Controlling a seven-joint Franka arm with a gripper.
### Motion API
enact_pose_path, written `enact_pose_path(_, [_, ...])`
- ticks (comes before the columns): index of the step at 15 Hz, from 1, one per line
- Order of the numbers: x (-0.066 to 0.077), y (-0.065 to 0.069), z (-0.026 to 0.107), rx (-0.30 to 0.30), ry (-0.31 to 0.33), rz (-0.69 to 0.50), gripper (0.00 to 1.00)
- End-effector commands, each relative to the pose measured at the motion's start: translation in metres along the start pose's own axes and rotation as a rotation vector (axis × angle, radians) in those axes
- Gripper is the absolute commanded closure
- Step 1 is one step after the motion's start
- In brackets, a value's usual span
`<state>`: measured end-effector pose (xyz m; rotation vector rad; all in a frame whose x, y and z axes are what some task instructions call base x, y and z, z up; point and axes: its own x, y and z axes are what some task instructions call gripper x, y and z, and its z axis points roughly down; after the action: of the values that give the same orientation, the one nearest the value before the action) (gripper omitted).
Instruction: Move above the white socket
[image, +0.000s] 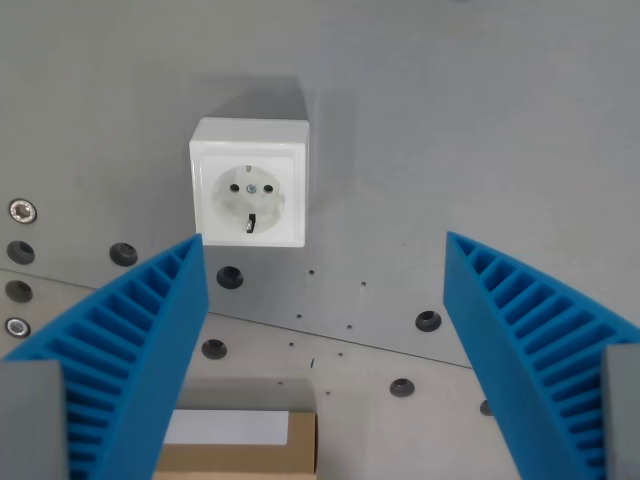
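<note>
Single wrist camera, looking straight down

It looks down close over the square white plastic socket (250, 197), which sits above and left of centre.

No writing, brand or number can be read anywhere, neither on the white socket (249, 196) nor on the blank white label (228, 427) below it

A white socket (249, 196) and cardboard box (240, 445) sit on the grey table (480, 130).
</note>
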<state>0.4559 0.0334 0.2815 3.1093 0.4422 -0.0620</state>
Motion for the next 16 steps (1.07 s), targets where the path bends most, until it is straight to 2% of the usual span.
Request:
enact_pose_path(1, [-0.006,-0.009,0.015,-0.031,0.103,0.032,0.0])
enact_pose_path(16, [-0.014,-0.027,0.067,-0.036,0.096,0.051,0.0])
